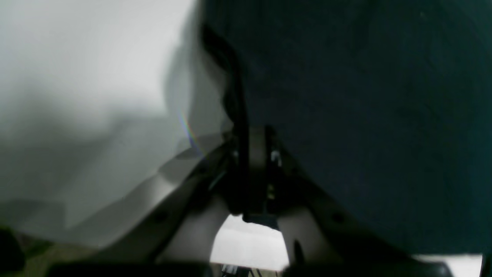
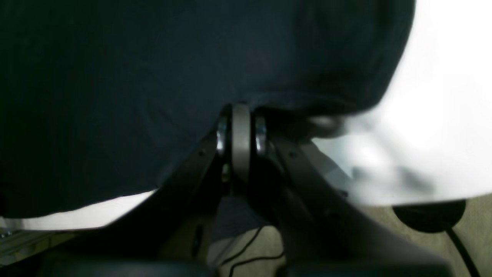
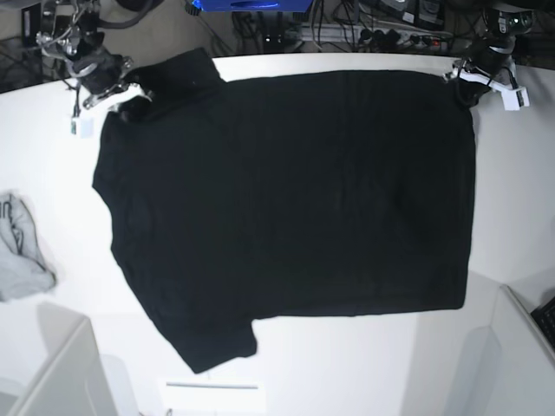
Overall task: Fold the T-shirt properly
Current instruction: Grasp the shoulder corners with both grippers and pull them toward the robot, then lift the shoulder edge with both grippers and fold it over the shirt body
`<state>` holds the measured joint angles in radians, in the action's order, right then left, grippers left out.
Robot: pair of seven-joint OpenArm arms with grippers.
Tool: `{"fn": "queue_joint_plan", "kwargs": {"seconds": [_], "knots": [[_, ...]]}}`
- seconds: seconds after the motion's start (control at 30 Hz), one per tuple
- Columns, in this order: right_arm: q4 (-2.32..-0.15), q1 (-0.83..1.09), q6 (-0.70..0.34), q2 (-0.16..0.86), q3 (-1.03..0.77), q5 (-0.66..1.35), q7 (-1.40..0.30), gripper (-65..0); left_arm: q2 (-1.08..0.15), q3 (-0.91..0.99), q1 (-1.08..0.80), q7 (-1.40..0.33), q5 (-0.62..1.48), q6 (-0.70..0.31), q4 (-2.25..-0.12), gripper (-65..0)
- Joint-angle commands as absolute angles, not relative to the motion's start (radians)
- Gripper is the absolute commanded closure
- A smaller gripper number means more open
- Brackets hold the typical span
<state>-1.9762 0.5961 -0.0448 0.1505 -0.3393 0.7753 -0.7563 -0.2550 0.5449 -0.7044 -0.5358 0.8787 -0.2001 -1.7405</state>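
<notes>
The black T-shirt (image 3: 286,191) is held up off the white table (image 3: 347,364) along its far edge, its near part still on the table, plain side up, sleeves toward the left of the base view and hem toward the right. My left gripper (image 3: 469,85) is shut on the shirt's far right hem corner. In the left wrist view its fingertips (image 1: 250,146) pinch a dark edge of the T-shirt (image 1: 365,115). My right gripper (image 3: 130,97) is shut on the shirt at its far left corner, beside the upper sleeve. The right wrist view shows those fingers (image 2: 241,123) closed at the edge of the T-shirt (image 2: 153,77).
A small light grey cloth (image 3: 19,251) lies crumpled at the table's left edge. White bins stand at the front left (image 3: 61,373) and front right (image 3: 520,347). Cables and equipment (image 3: 347,26) crowd the floor behind the table.
</notes>
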Motion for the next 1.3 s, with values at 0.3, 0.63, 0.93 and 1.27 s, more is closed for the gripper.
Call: {"fn": "queue_joint_plan", "kwargs": {"seconds": [0.3, 0.63, 0.93, 1.27], "knots": [[-1.992, 0.45, -0.042, 0.16, -0.343, 0.782, -0.871, 0.0, -0.236, 0.561, -0.575, -0.753, 0.889, -0.165, -1.847, 0.0], [-1.986, 0.277, -0.042, 0.163, -0.343, 0.779, -0.998, 0.0, -0.219, 0.561, -0.483, -0.803, 0.889, -0.05, -1.839, 0.0], [-1.862, 0.154, -0.042, 0.163, -0.34, 0.779, -1.018, 0.0, -0.219, 0.559, -0.423, -0.803, 0.888, -0.038, -1.821, 0.0], [-1.684, 0.022, -0.042, 0.165, -0.271, 0.779, -1.007, 0.0, -0.219, 0.561, -0.341, -0.8, 0.888, -0.033, -1.724, 0.0]]}}
